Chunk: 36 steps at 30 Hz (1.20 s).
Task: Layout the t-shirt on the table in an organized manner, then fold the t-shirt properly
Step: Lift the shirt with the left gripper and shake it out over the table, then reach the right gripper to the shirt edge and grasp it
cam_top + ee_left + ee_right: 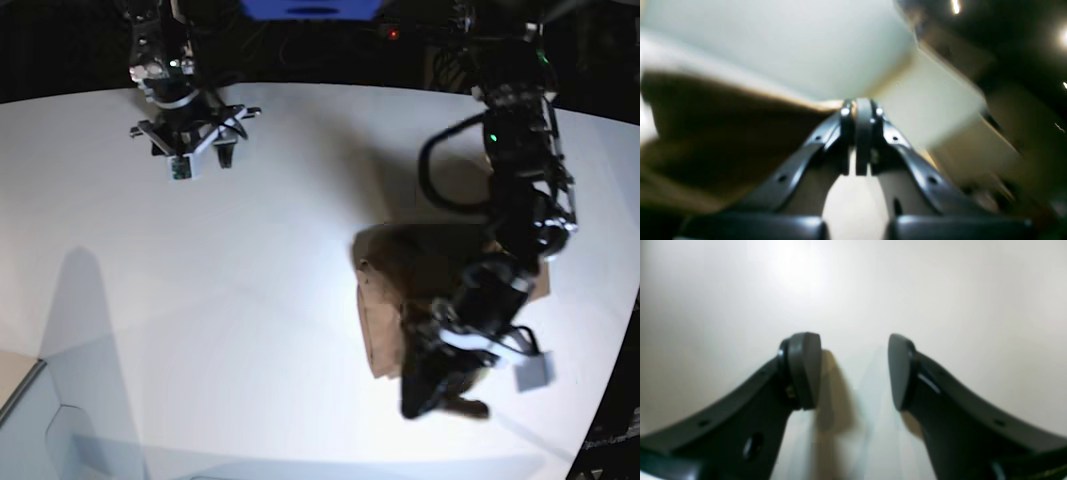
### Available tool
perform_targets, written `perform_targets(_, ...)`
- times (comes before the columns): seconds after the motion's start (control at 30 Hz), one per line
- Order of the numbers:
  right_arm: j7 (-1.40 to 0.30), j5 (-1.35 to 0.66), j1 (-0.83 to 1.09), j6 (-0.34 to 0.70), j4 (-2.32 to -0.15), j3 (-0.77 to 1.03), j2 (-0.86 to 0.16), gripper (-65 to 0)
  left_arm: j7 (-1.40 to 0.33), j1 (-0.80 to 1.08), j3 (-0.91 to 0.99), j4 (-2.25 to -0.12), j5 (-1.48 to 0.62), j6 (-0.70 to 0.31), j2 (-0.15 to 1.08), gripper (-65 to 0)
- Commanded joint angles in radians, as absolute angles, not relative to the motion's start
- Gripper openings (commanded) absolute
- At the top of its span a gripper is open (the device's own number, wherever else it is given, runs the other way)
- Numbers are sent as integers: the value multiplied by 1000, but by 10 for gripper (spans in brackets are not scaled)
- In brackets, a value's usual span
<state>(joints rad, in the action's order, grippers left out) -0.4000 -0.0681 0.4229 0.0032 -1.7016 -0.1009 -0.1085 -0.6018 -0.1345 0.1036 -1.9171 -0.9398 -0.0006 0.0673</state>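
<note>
Nearest, left gripper: the black two-fingered left gripper (425,395) hangs high over the near right part of the table; in the left wrist view (863,140) its jaws are pressed together, and blur hides whether any cloth is pinched between them.
T-shirt: the plain brown, soft, wrinkled t-shirt (385,325) lies bunched on the right half of the table, partly under the left arm; one corner of it shows by the far right edge. In the left wrist view it is a blurred brown mass (723,140) to the left of the closed jaws, its edge reaching up to the tips.
Left arm: the black jointed left arm (515,150) comes down from the far right, looped with a black cable, and bends over the shirt; its shadow darkens the cloth.
Table: the large, smooth, glossy white table (250,300) fills the base view, with bright glare near its middle.
Right gripper: the black right gripper (195,150) hovers over bare white surface at the far left, well apart from the shirt; the right wrist view (855,371) shows its dark pads wide apart with nothing between them.
</note>
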Motion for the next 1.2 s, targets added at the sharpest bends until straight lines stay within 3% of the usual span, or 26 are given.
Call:
perform_targets(0.0,-392,-67,426,5,-1716,-81,-113,-322,-576,-142,67,-1926,-955,-7,67,-591)
perform_targets(0.13,-386,-67,455,5,-1719,4,-113,-322,-573,-91,-117,-1914,-958,-7,67,-371)
perform_targets(0.2,-387,-70,461,5,-1732,48,-111,-322,-575,-70,-185,-1920,-961,-7,67,-303)
perform_targets(0.4,-392,-71,463,5,-1738,101,-110,-322,-565,-64,-245,-1910,-955,-7,142,-314)
perform_targets(0.63,-386,-71,450,5,-1738,94,-105,-322,-565,-16,137,-1799,-964,-5,249,-313)
perform_targets(0.87,-392,-71,397,5,-1733,73,-93,-319,-564,24,483,-1584,-954,-5,257,-313)
perform_targets(1.17,-392,-68,349,7,-1738,2,-94,-318,-559,-200,378,-1119,-954,-5,295,-313)
